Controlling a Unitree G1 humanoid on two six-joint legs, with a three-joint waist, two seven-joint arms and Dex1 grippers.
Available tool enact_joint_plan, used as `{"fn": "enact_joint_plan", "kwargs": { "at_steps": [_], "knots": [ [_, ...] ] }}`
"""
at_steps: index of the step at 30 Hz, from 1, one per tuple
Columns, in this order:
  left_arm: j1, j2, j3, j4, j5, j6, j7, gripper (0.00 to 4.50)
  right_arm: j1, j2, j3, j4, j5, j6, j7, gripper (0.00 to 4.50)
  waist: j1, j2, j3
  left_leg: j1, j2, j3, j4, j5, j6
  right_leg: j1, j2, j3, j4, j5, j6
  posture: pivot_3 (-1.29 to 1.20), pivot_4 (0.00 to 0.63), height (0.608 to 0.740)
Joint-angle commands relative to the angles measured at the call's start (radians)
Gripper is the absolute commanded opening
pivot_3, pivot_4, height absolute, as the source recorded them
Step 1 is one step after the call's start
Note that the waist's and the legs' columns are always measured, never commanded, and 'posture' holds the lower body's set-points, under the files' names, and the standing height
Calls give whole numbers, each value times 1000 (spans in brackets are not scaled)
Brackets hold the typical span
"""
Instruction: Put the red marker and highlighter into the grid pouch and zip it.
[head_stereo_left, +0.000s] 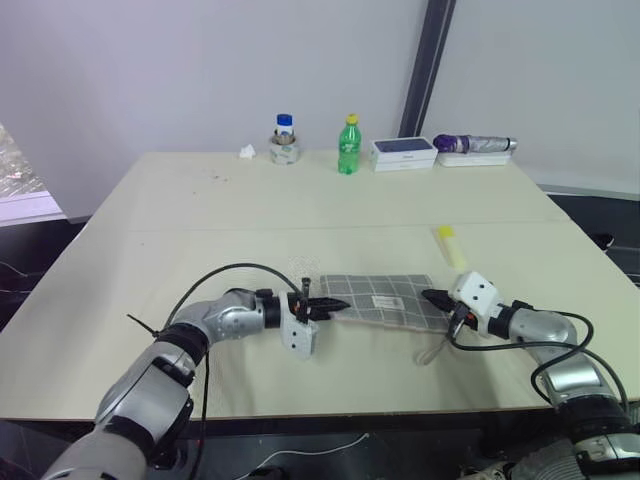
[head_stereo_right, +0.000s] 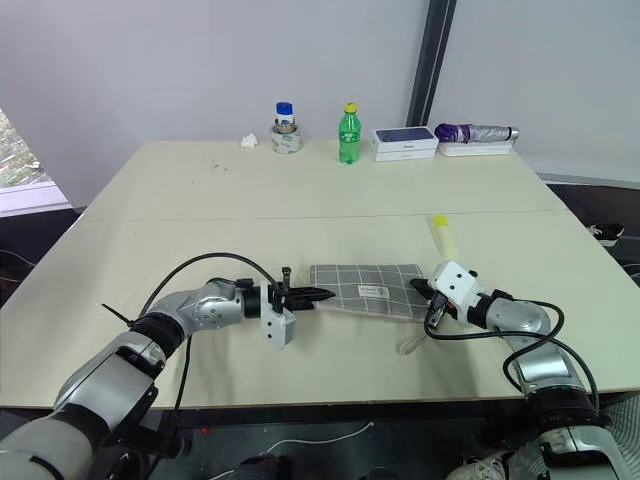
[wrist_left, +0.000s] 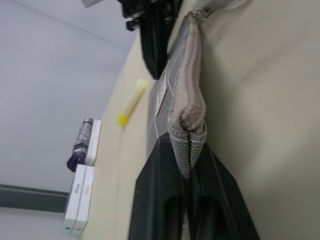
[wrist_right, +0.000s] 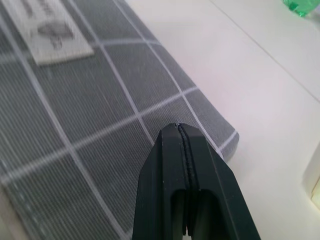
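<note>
The grid pouch (head_stereo_left: 385, 300) is held up at one end above the tabletop (head_stereo_left: 300, 210) between both arms. The left hand (head_stereo_left: 335, 305) is clenched on the pouch's end fabric; the right hand (wrist_right: 182, 131), fingers pressed together and empty, rests on its other end. The highlighter (head_stereo_left: 447, 245) lies outside, just beyond. Judging by this, the pouch is being steadied for opening; its contents cannot be told.
</note>
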Motion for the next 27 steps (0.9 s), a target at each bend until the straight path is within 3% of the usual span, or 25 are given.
{"fn": "enact_joint_plan", "kwargs": {
  "at_steps": [1, 6, 7, 10, 16, 19, 23, 27],
  "knots": [
    [27, 4, -19, -2, -1, -3, -18, 30, 0, 1, -10, -38, 7, 0, -2, 0, -1, 0, 0, 0, 0, 0, 0, 0, 0, 0, 0, 0, 0, 0, 0, 0, 150, 740],
    [51, 34, -5, -18, -44, 0, -42, 30, -17, 0, -54, -74, 76, 56, 10, 0, -4, 0, 0, 0, 0, 0, 0, 0, -1, -1, 0, 0, 0, 0, 0, 0, 150, 740],
    [59, 39, 4, -20, -70, 6, -53, 8, -14, -4, -65, -89, 101, 76, 20, 259, -5, 0, 0, 0, 0, 0, -1, 1, -2, -1, 0, 0, 0, 0, 0, 0, 150, 740],
    [91, 62, 32, -46, -151, 22, -93, 0, -4, -7, -105, -128, 142, 106, 8, 1316, -9, 0, 0, 0, 1, 0, -1, 2, -3, -1, 0, 0, 0, 0, 0, 0, 150, 740],
    [238, 144, 125, -237, -344, 117, -168, 0, 83, 49, -215, -339, 365, 344, -32, 4387, -19, 0, 0, 0, 4, 0, -3, 2, -3, -2, 1, 0, 0, 0, 0, 0, 150, 740],
    [324, 174, 179, -364, -415, 232, -197, 0, 169, 102, -184, -457, 386, 410, -68, 4450, -24, 0, 0, 0, 4, -1, -3, 1, -1, -2, 1, 0, 0, 0, 0, 0, 150, 740],
    [425, 193, 236, -515, -398, 357, -186, 0, 226, 183, -145, -555, 414, 481, -126, 4450, -26, 0, 0, 0, 4, -2, -3, 0, 0, -2, 1, 0, 1, 0, 0, 0, 150, 740],
    [534, 187, 285, -658, -412, 489, -179, 0, 224, 280, -63, -542, 276, 465, -278, 4450, -26, 0, 0, 0, 4, -2, -2, 0, 0, -2, 1, 1, 2, 0, 0, 0, 150, 740]
  ]
}}
